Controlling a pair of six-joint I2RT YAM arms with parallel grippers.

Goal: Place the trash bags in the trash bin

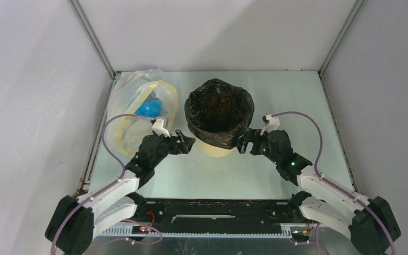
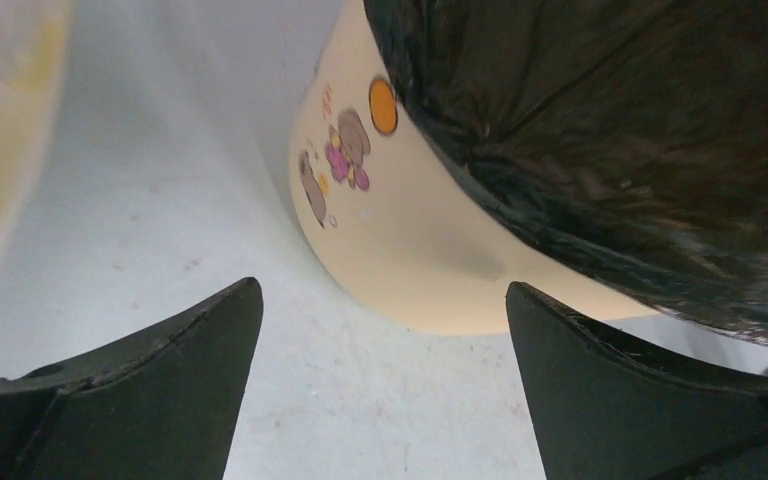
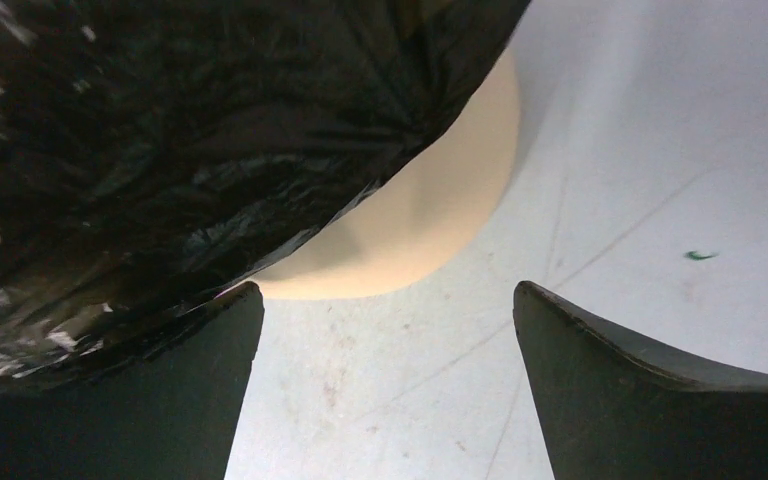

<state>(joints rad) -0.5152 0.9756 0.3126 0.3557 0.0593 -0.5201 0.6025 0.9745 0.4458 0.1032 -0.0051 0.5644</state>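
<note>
The black trash bag (image 1: 219, 111) of glossy crinkled film lines the yellow-orange bin (image 1: 215, 150) in the middle of the table, its edge folded down over the rim and upper wall. My left gripper (image 1: 186, 143) is open and empty just left of the bin's base. My right gripper (image 1: 244, 142) is open and empty just right of it, close to the bag's hanging edge. In the left wrist view the bin wall (image 2: 400, 240) shows small cartoon stickers under the bag (image 2: 620, 130). In the right wrist view the bag (image 3: 180, 130) hangs over the bin (image 3: 420, 220).
A clear translucent bag (image 1: 138, 109) with a pale-yellow band and a blue lump lies at the back left, behind my left arm. Grey walls close the table on three sides. A small green mark (image 3: 700, 256) is on the table right of the bin.
</note>
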